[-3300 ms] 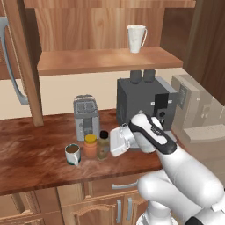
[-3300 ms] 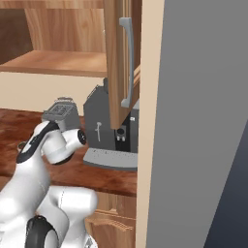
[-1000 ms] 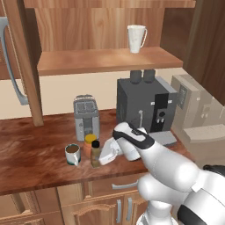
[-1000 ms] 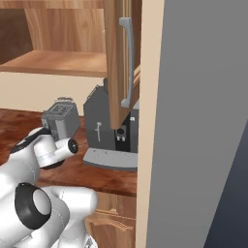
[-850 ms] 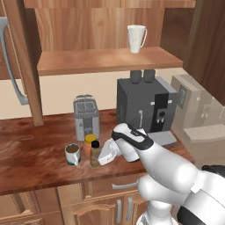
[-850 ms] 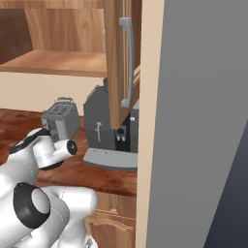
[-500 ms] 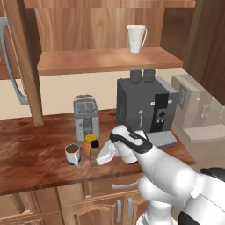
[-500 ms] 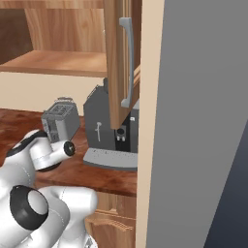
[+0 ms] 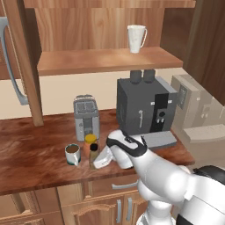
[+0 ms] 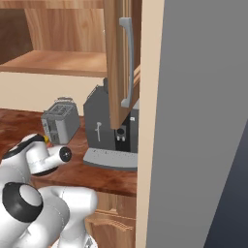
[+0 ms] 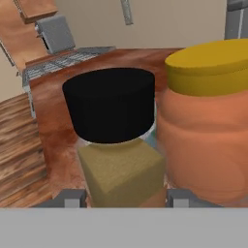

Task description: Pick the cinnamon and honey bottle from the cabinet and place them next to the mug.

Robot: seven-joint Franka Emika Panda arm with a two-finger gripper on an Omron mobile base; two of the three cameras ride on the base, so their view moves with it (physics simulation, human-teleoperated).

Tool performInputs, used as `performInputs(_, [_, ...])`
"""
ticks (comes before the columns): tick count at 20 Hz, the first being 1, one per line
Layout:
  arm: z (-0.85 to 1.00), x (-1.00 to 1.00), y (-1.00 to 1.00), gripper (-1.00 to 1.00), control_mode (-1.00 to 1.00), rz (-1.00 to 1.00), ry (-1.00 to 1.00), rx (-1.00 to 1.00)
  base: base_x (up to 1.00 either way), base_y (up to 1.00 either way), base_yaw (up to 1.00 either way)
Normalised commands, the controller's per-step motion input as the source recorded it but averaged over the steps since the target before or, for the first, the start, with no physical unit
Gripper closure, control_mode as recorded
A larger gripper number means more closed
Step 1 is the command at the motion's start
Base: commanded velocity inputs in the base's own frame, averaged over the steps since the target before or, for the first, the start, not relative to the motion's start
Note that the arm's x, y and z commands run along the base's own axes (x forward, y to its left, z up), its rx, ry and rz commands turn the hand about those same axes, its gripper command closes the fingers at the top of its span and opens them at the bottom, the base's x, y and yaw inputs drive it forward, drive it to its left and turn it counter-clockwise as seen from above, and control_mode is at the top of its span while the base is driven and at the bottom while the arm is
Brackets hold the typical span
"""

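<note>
The cinnamon [image 9: 93, 154], a slim olive bottle with a black cap [image 11: 109, 111], stands upright at counter level just right of the white mug [image 9: 72, 154] and in front of the honey bottle [image 9: 90, 139]. My gripper [image 9: 99, 159] reaches in from the right and is shut on the cinnamon. In the hand view its fingertips [image 11: 72, 197] sit on either side of the bottle's body. The orange honey bottle [image 11: 208, 121] with its yellow lid stands right beside it. Above is the cabinet [image 9: 110, 61], with its shelf. Whether the cinnamon's base touches the counter is hidden.
A tall white cup [image 9: 136, 38] stands on the cabinet shelf. A grey toaster [image 9: 86, 116] is behind the mug and a dark coffee machine [image 9: 143, 110] is to its right. The open cabinet door [image 10: 121, 58] hangs over the coffee machine [image 10: 104, 121].
Since the earliest frames my hand has moved left and down, and the cinnamon has shifted to in front of the honey bottle. Over the last second it has barely shifted.
</note>
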Motion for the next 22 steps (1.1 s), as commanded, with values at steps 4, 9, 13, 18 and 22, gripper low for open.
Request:
performInputs(4, [-0.18, 0.0, 0.0, 1.0, -1.0, 0.0, 0.0, 0.0, 0.0, 0.0, 0.0])
performInputs(9, [-0.18, 0.0, 0.03, 1.0, -1.0, 0.0, 0.0, 0.0, 0.0, 0.0, 0.0])
performInputs(13, [0.0, 0.02, 0.17, 1.0, -1.0, -0.01, -0.03, 0.0, 0.0, 0.0, 0.0])
performInputs(18, [-0.01, 0.0, 0.05, 1.0, -1.0, 0.0, -0.06, 0.0, 0.0, 0.0, 0.0])
performInputs(22, [-0.07, 0.0, 0.0, 1.0, -1.0, 0.0, -0.05, 0.0, 0.0, 0.0, 0.0])
